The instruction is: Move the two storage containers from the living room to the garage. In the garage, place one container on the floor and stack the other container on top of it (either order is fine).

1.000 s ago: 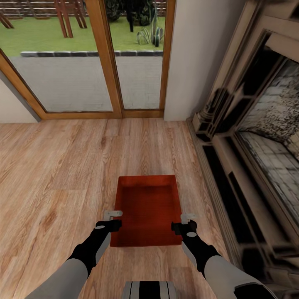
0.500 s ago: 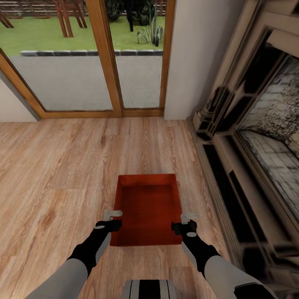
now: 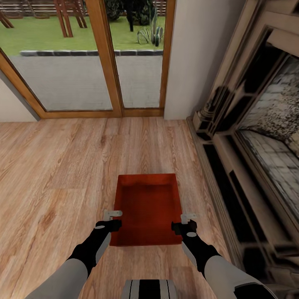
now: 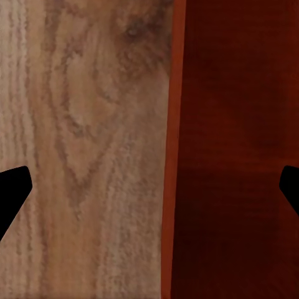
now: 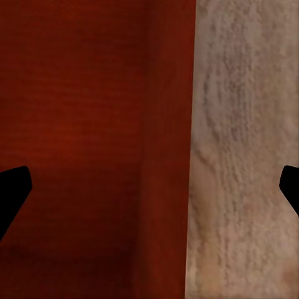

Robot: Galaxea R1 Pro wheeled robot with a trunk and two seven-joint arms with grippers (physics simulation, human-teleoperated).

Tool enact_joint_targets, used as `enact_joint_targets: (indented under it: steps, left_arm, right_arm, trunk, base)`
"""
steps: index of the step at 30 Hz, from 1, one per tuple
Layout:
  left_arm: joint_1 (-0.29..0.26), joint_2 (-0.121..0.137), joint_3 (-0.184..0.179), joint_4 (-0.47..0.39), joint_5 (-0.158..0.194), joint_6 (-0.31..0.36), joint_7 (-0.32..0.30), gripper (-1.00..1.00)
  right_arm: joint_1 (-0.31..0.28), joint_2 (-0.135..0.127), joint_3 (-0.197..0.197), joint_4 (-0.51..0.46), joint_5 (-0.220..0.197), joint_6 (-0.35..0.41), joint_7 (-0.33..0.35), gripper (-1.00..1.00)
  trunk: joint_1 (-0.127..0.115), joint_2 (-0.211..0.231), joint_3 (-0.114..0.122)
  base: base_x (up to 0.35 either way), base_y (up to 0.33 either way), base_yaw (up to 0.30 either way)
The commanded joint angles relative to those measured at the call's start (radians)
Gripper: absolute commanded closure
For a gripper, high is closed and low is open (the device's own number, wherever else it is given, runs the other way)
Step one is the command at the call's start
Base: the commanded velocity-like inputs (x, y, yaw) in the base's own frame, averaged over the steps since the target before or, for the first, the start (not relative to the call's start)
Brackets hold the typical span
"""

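Resting on the light wood plank floor (image 3: pixel 62 166) of the living room, one red-orange storage container (image 3: pixel 146 207) was seen in the head view, open side up, between the two arms and beside the fireplace surround (image 3: pixel 245 166). The left gripper (image 3: pixel 113 215) was held over the container's left wall and the right gripper (image 3: pixel 187 216) over its right wall. In the left wrist view the left gripper (image 4: pixel 149 187) was shown spread wide, its dark fingertips (image 4: pixel 12 190) at either edge, with the container's wall (image 4: pixel 171 156) and wood planks (image 4: pixel 81 156) between them and nothing clamped. In the right wrist view the right gripper (image 5: pixel 149 187) was likewise shown spread apart, astride the container's wall (image 5: pixel 165 156), one fingertip (image 5: pixel 12 190) over the red interior, the other over pale floor (image 5: pixel 243 156). Compared with the pictures from a second and half a second before, almost nothing was found altered: the arms and grippers were kept in the same poses, while the container and floor were shifted very slightly upward in the view. A glazed wooden door (image 3: pixel 104 62) was visible beyond.
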Motion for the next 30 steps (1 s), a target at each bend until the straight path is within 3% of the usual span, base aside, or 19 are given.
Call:
enact_joint_targets:
  steps: [1,19,30]
  left_arm:
    - [0.0,0.001,-0.007,-0.002,0.009,0.005,0.008,-1.0]
    - [0.0,0.001,-0.006,-0.002,0.009,0.005,0.008,-1.0]
    - [0.0,0.001,-0.007,-0.003,0.009,0.005,0.008,-1.0]
  right_arm:
    - [0.0,0.0,0.004,0.001,0.005,-0.001,-0.006,-1.0]
    - [-0.001,-0.001,0.002,0.001,0.004,-0.001,-0.006,-1.0]
    - [-0.001,-0.022,0.0,0.0,0.001,-0.001,-0.006,-1.0]
  trunk:
    - [0.0,0.0,-0.001]
    - [0.008,-0.014,-0.007]
    - [0.008,-0.014,-0.007]
  base:
    - [0.0,0.0,0.0]
    - [0.0,0.0,0.0]
    - [0.0,0.0,0.0]
